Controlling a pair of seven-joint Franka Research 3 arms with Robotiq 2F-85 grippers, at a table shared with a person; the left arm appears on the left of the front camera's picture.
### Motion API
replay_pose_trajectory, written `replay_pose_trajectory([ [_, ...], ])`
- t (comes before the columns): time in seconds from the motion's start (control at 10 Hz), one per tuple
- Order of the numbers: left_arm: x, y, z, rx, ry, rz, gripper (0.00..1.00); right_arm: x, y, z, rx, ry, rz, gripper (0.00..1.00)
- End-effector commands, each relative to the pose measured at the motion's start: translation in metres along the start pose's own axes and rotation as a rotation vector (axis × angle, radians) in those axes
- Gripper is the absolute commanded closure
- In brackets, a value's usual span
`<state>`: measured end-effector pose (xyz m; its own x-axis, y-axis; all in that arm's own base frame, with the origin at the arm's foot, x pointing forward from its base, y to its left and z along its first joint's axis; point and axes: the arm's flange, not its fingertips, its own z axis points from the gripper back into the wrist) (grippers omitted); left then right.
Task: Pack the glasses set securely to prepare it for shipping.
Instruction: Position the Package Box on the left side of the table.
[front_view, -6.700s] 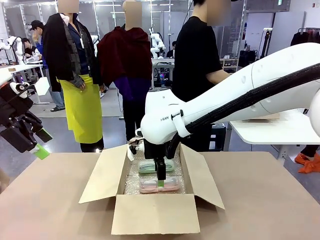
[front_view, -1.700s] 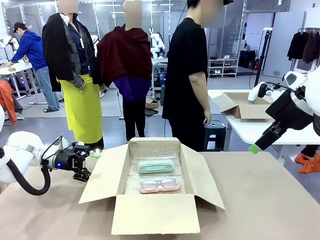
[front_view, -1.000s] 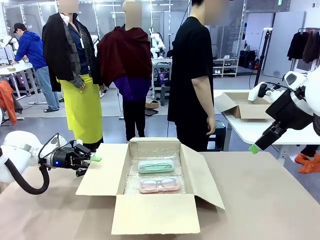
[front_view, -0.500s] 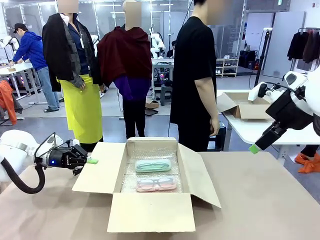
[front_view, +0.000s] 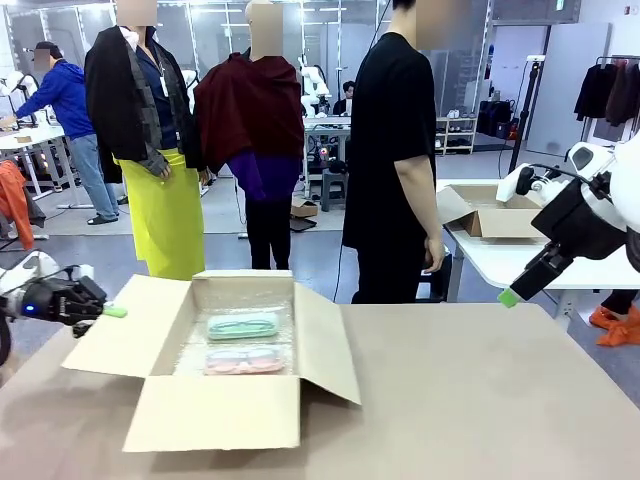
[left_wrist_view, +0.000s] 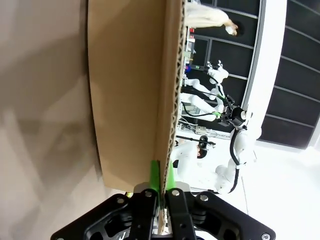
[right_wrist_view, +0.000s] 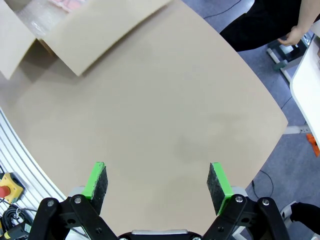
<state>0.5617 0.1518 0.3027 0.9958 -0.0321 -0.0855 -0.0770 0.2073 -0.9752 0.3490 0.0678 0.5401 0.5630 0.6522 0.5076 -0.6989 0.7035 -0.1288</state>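
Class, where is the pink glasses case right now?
In the front view, the pink glasses case lies inside the open cardboard box at table left, just in front of the mint-green case.

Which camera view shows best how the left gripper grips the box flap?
The left wrist view: the left gripper pinches the flap edge between its green pads. The front view shows it small at the flap's outer edge; the right wrist view shows another flap.

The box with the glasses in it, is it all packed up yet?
Not yet. Done: the mint-green case and the pink case lie side by side in the cardboard box on bubble wrap. In hand: the left gripper is shut on the box's left flap. The right gripper hangs open above the table. Left: all four flaps stand open.
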Motion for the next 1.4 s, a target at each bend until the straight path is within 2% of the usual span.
replay_pose_trajectory([
  [0.0, 0.004, -0.001, 0.035, 0.021, 0.025, 0.025, 1.00, 0.003, 0.003, 0.000, -0.016, 0.000, -0.016, 0.00],
  [0.5, -0.021, -0.009, 0.125, 0.106, -0.039, 0.040, 1.00, 0.003, 0.003, 0.000, -0.016, 0.000, -0.016, 0.00],
  [0.8, -0.023, -0.014, 0.143, 0.112, -0.055, 0.062, 1.00, 0.003, 0.003, 0.000, -0.016, 0.000, -0.016, 0.00],
  [1.3, -0.030, -0.030, 0.150, 0.163, -0.139, 0.047, 0.11, 0.003, 0.003, 0.000, -0.016, 0.000, -0.016, 0.00],
])
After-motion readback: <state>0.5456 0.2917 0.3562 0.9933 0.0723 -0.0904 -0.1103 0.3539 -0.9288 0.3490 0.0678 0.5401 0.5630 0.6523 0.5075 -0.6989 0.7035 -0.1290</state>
